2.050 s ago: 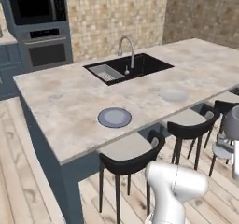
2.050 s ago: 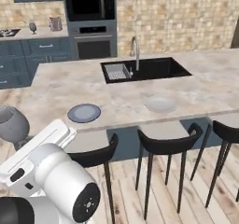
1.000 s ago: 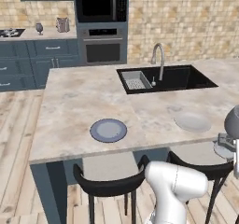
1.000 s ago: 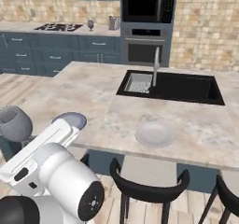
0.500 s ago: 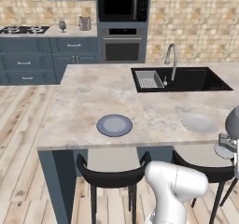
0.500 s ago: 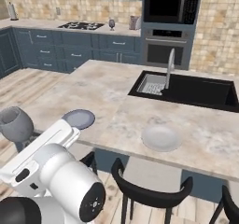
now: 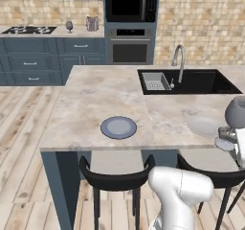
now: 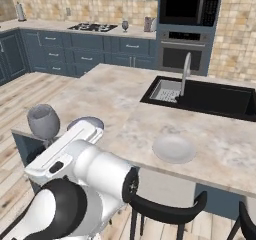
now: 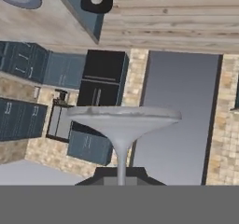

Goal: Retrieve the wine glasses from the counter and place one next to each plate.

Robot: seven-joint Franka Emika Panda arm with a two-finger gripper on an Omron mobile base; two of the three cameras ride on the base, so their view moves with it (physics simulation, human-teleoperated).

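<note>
Claw (image 9: 121,181) apparently clamped on slim stem of matte grey wide-bowled goblet (image 9: 122,122); round blue-grey plate (image 7: 118,127) on marbled island top (image 7: 91,99).

The base has driven sideways along the island (image 7: 86,128).

My goblet (image 8: 43,121) reads as opaque matt grey. The island surface (image 7: 95,99) is smooth beige marbled stone. The blue-grey plate (image 7: 118,127) has a satin finish. The faucet (image 7: 179,61) is polished metal. The floor (image 7: 19,128) is pale wood plank.
</note>
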